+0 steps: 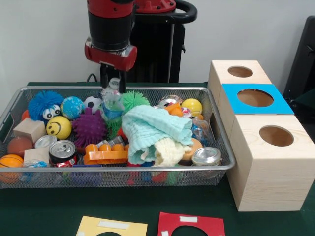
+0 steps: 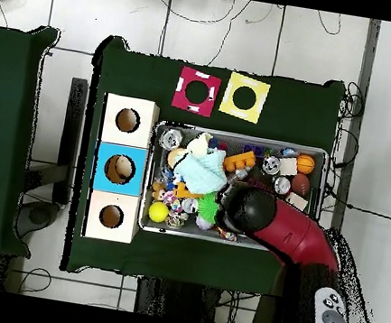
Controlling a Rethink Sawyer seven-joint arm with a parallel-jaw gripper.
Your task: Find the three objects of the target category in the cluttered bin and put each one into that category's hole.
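Gripper [image 1: 113, 87] at far side of wire bin [image 1: 219, 147], fingers open at clear plastic bottle [image 1: 112, 98] directly beneath.

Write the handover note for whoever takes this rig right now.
Gripper: low over the wire bin's far side, at a clear plastic item; open.
Boxes: three with holes beside the bin; the middle one carries the blue card.
Done: in the overhead view, something pale lies in the blue-card box's hole.
Left: the bin is full of clutter; the target category isn't evident, so keep searching and dropping.
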